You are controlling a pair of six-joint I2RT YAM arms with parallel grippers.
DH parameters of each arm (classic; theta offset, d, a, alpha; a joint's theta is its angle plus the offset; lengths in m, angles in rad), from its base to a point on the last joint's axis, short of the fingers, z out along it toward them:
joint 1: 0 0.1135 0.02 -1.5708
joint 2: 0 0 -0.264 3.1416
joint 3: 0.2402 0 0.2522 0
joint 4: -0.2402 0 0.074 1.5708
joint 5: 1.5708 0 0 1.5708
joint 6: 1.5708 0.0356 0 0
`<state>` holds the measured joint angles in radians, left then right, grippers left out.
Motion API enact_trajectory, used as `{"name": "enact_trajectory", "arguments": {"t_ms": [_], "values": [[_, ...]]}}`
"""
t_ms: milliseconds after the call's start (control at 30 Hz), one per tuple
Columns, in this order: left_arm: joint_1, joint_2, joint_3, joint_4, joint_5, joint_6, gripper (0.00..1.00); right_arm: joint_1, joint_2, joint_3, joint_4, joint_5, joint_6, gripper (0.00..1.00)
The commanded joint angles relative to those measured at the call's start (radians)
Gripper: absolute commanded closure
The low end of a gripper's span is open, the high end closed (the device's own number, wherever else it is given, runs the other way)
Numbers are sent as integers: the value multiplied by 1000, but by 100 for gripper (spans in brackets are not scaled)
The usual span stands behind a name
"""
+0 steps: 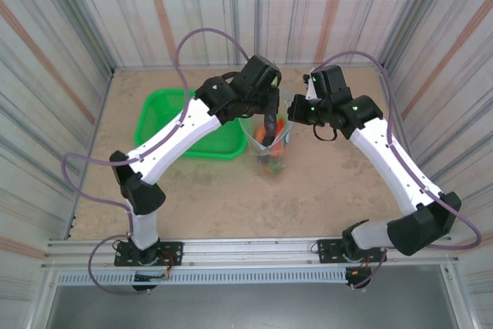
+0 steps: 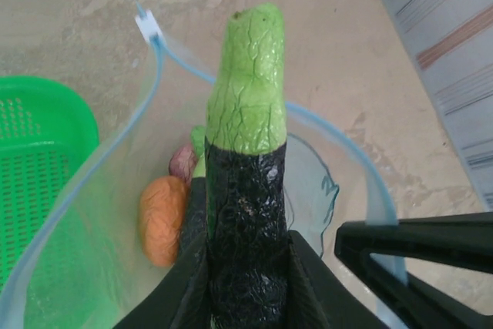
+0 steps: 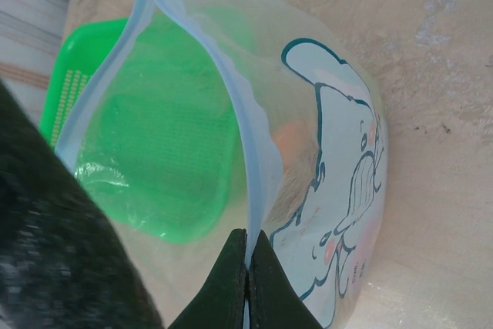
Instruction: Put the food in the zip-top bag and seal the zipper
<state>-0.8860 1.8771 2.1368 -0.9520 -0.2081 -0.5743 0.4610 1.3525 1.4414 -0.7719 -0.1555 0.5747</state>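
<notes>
My left gripper (image 2: 248,260) is opening around the eggplant (image 2: 246,190), dark-bodied with a cracked green end, inside the open mouth of the clear zip-top bag (image 2: 92,213). An orange piece (image 2: 162,219) and a dark red-purple round piece (image 2: 183,163) lie in the bag below it. The pale blue zipper (image 2: 154,82) rings the mouth. My right gripper (image 3: 248,248) is shut on the zipper (image 3: 239,121) at the bag's right rim, beside the blue cartoon print (image 3: 347,167). From above, the bag (image 1: 269,152) stands between the left gripper (image 1: 267,117) and the right gripper (image 1: 294,119).
The green mesh basket (image 1: 185,125) sits just left of the bag, touching or nearly touching it, and looks empty. Striped walls enclose the sandy table (image 1: 331,190) on three sides. A dark blurred shape (image 3: 54,229) crowds the lower left of the right wrist view.
</notes>
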Motion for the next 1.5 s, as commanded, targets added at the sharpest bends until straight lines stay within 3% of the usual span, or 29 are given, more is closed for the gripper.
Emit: {"name": "enact_trajectory", "arguments": {"t_ms": [0,100,233,533,633,833,967,1133,1200,1300,1467], "values": [[-2,2,-8,-50,11,-17,63,8,-18,20,-4,10,17,100],[3,1,-3,-45,56,-15,46,8,-17,21,-2,11,17,100],[31,-39,-19,-12,113,-18,37,10,-16,21,-3,11,18,100],[74,-296,-277,233,253,188,39,3,-17,28,-9,10,13,100],[164,-401,-409,316,353,200,38,-1,-6,45,-23,-1,-42,100],[328,-471,-579,325,276,137,51,-1,26,96,-56,-12,-157,100],[443,-467,-709,415,374,62,56,-2,42,108,-55,-64,-214,100],[483,-403,-740,477,468,115,57,-2,51,129,-54,-275,-396,100],[480,-396,-761,531,502,169,57,4,52,156,-99,-274,-506,100],[464,-439,-870,722,553,267,52,7,45,169,-157,-274,-697,100],[361,-549,-1144,1128,485,607,37,-13,44,156,-245,-383,-1004,100]]}}
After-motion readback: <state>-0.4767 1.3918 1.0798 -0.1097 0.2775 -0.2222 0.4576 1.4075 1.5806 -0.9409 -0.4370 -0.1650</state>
